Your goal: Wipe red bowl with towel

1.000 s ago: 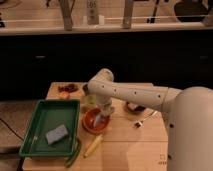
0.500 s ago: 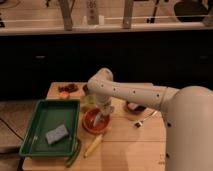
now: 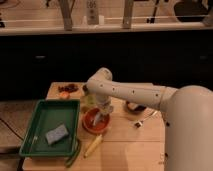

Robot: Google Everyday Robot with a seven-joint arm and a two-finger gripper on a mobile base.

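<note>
My claw is just over the red bowl, which sits on the wooden table just right of the green tray; whether it is spread or pinching I cannot tell, and I can't make out the towel from here either, only a pale patch under my wrist. The bowl looks light and stands free, so my worry is that too much sideways push while wiping would skid it left into the tray or tip it on its rim. The yellow thing lies just near of the bowl and could get knocked toward the table's near edge. If my hold on the towel is loose, I would judge bare metal could scrape the bowl instead.
</note>
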